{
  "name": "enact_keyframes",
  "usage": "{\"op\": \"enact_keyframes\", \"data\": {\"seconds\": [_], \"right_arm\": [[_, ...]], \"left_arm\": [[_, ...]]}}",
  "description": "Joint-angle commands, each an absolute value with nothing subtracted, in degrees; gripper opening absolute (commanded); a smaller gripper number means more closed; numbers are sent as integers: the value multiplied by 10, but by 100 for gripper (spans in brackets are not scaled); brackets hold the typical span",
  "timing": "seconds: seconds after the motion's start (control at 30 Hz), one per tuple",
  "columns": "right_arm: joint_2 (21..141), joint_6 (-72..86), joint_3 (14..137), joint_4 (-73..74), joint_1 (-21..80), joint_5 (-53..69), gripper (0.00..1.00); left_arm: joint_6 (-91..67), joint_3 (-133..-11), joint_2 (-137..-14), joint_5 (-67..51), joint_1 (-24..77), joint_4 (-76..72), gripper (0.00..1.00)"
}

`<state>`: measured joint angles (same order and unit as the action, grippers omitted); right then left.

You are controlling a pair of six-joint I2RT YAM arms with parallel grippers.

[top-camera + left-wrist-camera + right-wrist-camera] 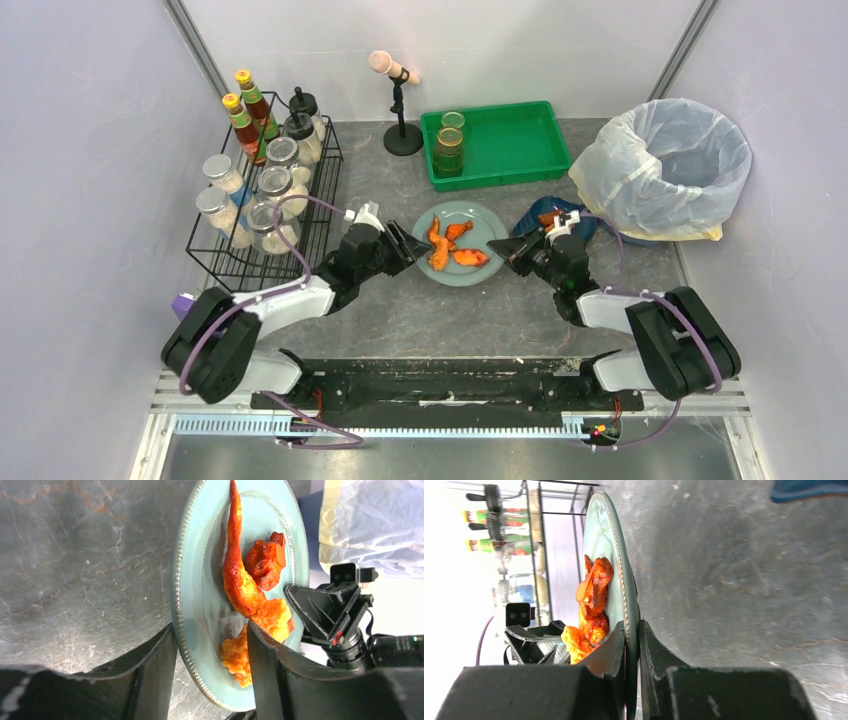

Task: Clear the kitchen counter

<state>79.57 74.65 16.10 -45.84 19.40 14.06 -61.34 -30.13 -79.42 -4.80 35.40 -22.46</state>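
Note:
A pale blue plate (478,215) with orange fried food pieces (448,246) is held up above the dark grey kitchen counter (430,310), between both arms. My left gripper (410,248) is open, its jaws straddling the plate's left rim without pinching it. In the left wrist view the plate (200,595) passes between the fingers (150,670), one finger lying over the food (250,590). My right gripper (512,250) is shut on the plate's right rim. The right wrist view shows the rim (631,630) clamped between both jaws and the food (594,595) just beyond.
A black wire rack (222,262) with sauce bottles and jars stands at the left. A green tray (520,160) holding a jar (450,145) is behind the plate, beside a microphone stand (402,140). A bag-lined bin (665,165) and a blue object (583,222) sit at the right.

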Motion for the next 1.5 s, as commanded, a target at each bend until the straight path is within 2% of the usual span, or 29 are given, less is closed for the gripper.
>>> {"op": "enact_keyframes", "data": {"seconds": [0.0, 0.23, 0.4, 0.8, 1.23, 1.47], "right_arm": [[728, 809, 229, -533, 179, 191, 0], [678, 819, 298, -456, 158, 197, 0], [657, 839, 358, -405, 138, 207, 0], [622, 807, 577, -99, 56, 158, 0], [586, 807, 675, 22, -126, 125, 0], [587, 816, 707, 40, -226, 106, 0]], "left_arm": [[-509, -336, -711, -7, 356, -137, 62], [-412, -390, -601, 61, 356, -29, 76], [-345, -412, -548, 114, 356, 16, 77], [-248, -404, -464, 192, 356, 46, 81], [-173, -397, -443, 209, 356, 44, 84], [-166, -375, -435, 203, 356, 16, 84]]}}
